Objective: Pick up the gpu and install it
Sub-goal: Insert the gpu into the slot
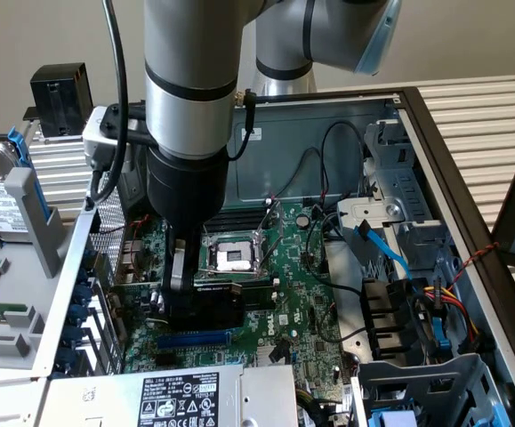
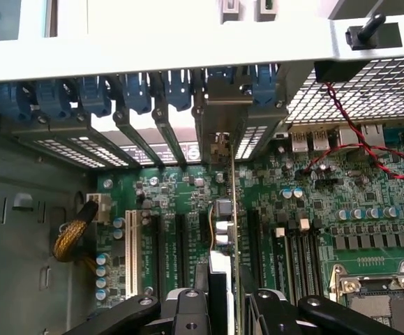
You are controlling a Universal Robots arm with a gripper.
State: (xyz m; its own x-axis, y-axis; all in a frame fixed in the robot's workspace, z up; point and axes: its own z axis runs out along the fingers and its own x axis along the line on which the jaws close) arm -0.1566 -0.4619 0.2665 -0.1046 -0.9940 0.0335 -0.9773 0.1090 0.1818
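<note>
1. The pincer point(image 1: 184, 298) is clamped on the gpu point(image 1: 217, 301), one finger on each flat side of the card. It reaches straight down into an open computer case lying on its side.
2. In the wrist view, the pincer point(image 2: 222, 303) has the gpu point(image 2: 224, 237) standing on edge between its black fingers point(image 2: 188, 310). The card's metal end bracket point(image 2: 219, 129) points toward the case's rear slot openings.
3. The gpu sits low over the motherboard point(image 1: 301, 302), lined up along an expansion slot. It is just in front of the bare processor socket point(image 1: 232, 258) and behind a blue slot point(image 1: 195, 339).
4. Judging progress: the pick-up is done, and the card appears to be at or in its slot. Whether its edge connector is fully seated cannot be told, because the card hides the slot.
5. The bracket looks close to one rear opening, below a row of blue retention clips point(image 2: 135, 94).
6. Since the pincer grips the card, the release is not yet done.
</note>
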